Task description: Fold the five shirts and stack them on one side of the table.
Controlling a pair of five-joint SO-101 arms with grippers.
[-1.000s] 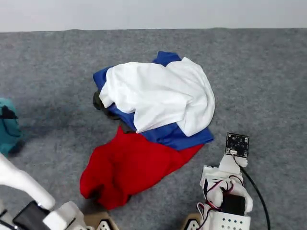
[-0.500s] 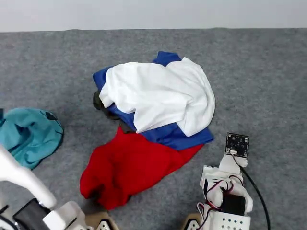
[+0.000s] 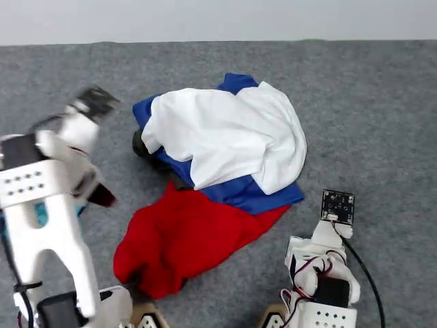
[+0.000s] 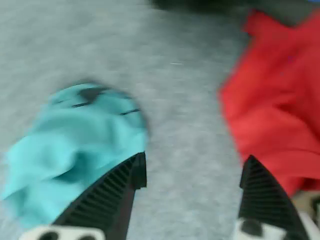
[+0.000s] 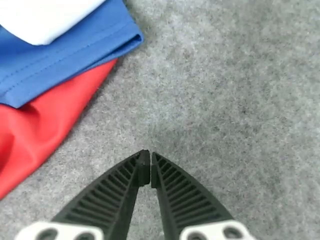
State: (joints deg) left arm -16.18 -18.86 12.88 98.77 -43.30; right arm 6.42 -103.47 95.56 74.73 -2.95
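Jaws on our left arm [image 3: 41, 184] are hanging open over the grey felt desk [image 3: 369, 102], between the crumpled teal cloth shirt [image 4: 75, 135] and the rumpled red cloth shirt [image 4: 270, 110], so we are judging it the nearer arm, while our right jaws are resting closed.

A grey, felt-like table covering [image 3: 382, 102] spans the field under even, soft lighting; a plain pale wall [image 3: 218, 20] forms a narrow band along its far edge.
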